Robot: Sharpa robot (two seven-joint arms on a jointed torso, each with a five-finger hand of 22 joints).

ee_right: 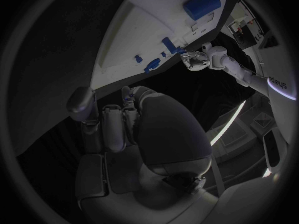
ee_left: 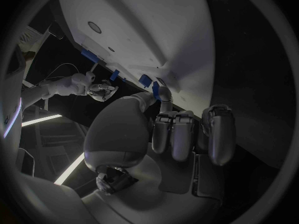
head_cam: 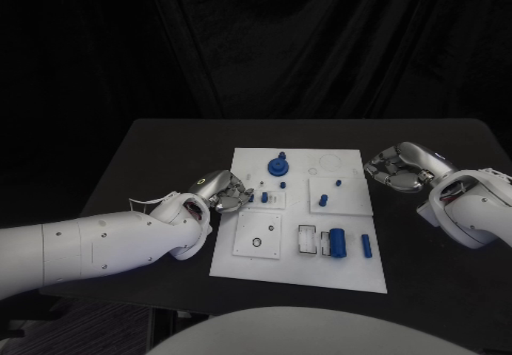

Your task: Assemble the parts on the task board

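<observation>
Mostly clear, left robot hand (head_cam: 224, 194) fingertips hide a part, grip unclear.

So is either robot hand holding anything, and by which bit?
Cannot be told. The left robot hand touches a small blue part at the task board's edge; the right robot hand is curled beside the board, contents hidden.

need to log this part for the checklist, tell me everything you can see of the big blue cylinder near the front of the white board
The big blue cylinder is a smooth, matte, plastic-looking piece, the bulkiest blue part on the white task board. It lies on its side in the board's near right area, long axis pointing away from the robot, beside a white recessed holder on its left and a slimmer blue rod on its right. Neither hand touches it. The right wrist view shows it too.
</observation>
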